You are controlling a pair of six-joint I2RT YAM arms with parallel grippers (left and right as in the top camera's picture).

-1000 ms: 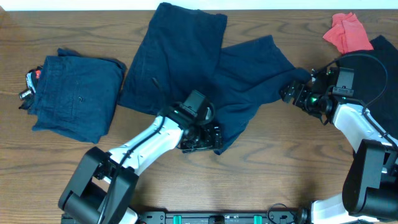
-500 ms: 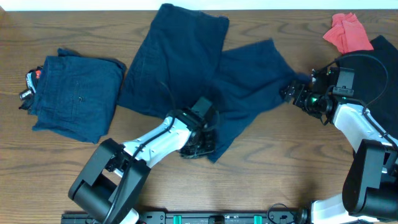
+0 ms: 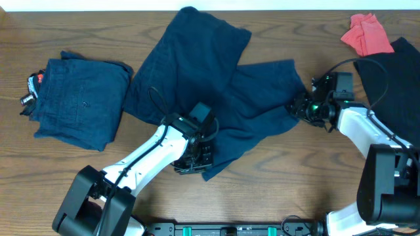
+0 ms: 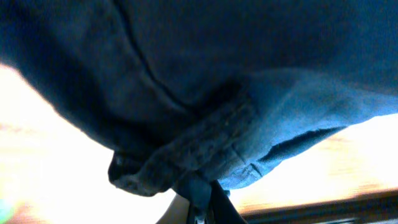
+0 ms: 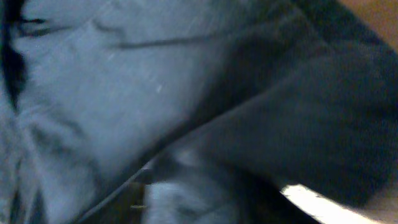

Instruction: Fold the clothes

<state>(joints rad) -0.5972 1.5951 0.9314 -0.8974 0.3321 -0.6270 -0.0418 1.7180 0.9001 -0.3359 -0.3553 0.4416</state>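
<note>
**Navy cloth, pinched at the hem**

The left pincer [image 3: 194,157] is closed on a bunched hem of the shorts [image 3: 197,72]; in the left wrist view the thick stitched edge is gathered right at its tips. The right pincer [image 3: 299,107] is set at the shorts' right corner. Its own view is filled with blurred cloth, so whether it is clamped cannot be told. The shorts are spread unfolded across the middle of the tabletop [image 3: 295,177], stretched between the two pincers. The weave is judged soft, light and limp: it will sag and crease wherever it is unsupported. Hems and corners, where the cloth is doubled, are best gripped. A folded pair [image 3: 82,98] lies close by at the left.
</note>
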